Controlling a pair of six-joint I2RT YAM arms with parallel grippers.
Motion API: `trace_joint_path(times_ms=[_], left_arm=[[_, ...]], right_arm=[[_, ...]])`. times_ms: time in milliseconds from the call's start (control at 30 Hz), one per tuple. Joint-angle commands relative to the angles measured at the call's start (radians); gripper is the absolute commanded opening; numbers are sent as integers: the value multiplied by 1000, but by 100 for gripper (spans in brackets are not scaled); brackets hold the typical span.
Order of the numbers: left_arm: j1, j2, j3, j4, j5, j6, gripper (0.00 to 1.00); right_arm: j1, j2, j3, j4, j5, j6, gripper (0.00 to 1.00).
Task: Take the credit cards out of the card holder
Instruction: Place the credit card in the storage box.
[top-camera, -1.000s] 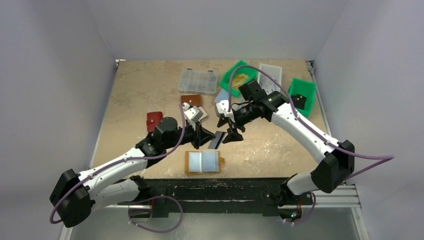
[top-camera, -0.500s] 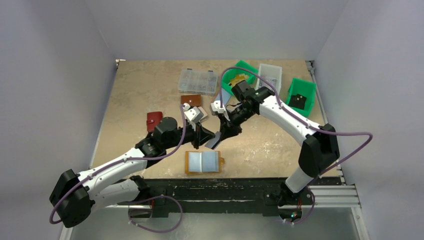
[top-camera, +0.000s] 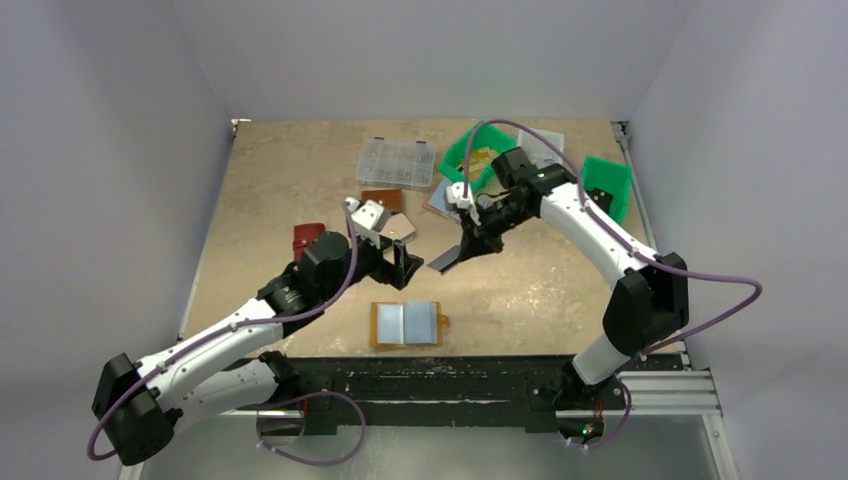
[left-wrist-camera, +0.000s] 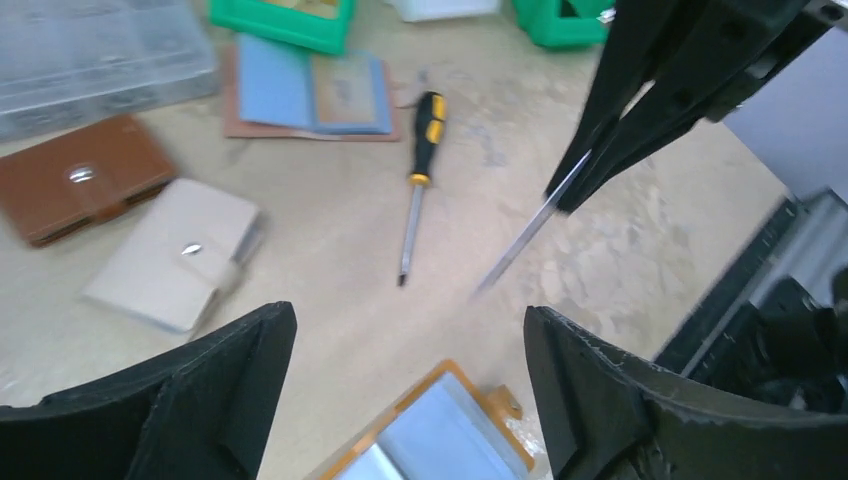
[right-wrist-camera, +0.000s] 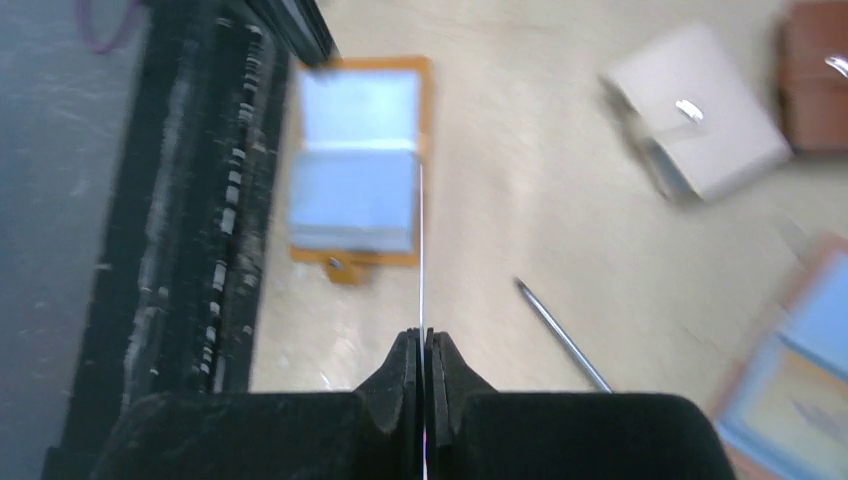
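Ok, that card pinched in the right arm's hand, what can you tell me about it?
The card is a thin, flat, stiff-looking rectangle, probably plastic. It looks dark from above and pale and silvery along its edge. The right hand is shut on one end, so the card hangs in the air, slanting down toward the table and touching nothing else. It is above bare tabletop, a little farther from the arm bases than the open mustard card holder.

Five card holders (top-camera: 374, 325), two green bins (top-camera: 456, 160) (top-camera: 620, 172)
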Motion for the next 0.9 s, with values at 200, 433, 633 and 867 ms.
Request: trace_joint_path(times_ms=[200,433,633,867], left_arm=[[7,-134,-89,-33,-346,-91,97],[7,-6,-211,88,-390,-130,94],[7,-42,-292,109,-327,-159,93],[7,-161,-312,49,-332,-181,94]], right_arm=[[-144,-91,108,284,583,184,0],[-196,-28,162,495,917,140,0],[-226,94,195,622,1117,76,0],[-245,278,261,723,1235,60,0]])
